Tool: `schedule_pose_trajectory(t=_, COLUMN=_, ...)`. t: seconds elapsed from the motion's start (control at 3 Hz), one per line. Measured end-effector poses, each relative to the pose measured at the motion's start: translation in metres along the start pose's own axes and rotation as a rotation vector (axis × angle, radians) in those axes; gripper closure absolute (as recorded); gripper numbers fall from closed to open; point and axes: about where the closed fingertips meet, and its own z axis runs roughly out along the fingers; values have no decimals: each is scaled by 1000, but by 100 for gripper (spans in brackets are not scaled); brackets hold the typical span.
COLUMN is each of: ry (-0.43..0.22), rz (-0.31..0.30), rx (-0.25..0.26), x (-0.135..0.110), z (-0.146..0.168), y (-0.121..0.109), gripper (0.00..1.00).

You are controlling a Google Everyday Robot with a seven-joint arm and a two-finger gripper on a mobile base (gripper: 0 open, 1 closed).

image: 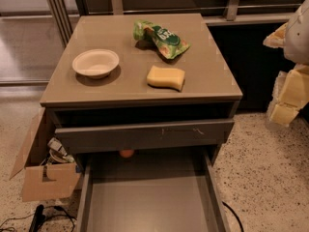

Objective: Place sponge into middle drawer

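The cabinet (140, 88) stands to the left of the gripper (288, 93), which hangs at the right edge, level with the cabinet top; it is spread open. The middle drawer (149, 207) is pulled out, lower and to the left of the gripper. A cardboard box (46, 180) sits far left of it. On the top are a white bowl (95, 63), a green snack bag (161, 38) and, nearest the gripper, the sponge (165, 77), lying flat.
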Motion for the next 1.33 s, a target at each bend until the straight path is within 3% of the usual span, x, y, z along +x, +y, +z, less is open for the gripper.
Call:
schedule_pose_trajectory(t=0.33, ry=-1, rz=-13, rx=13, x=-2, z=-1, y=-3, gripper=0)
schedule_pose_trajectory(t=0.67, ry=-40, rz=-75, rx=57, x=-19, z=-5, y=-26, gripper=0)
schedule_pose_trajectory(t=1.0, ry=-157, rz=-94, rx=49, x=-41, z=0, y=-51, gripper=0)
schedule_pose_trajectory(t=1.33, ry=-174, rz=-93, rx=47, x=-45, z=0, y=-53, gripper=0)
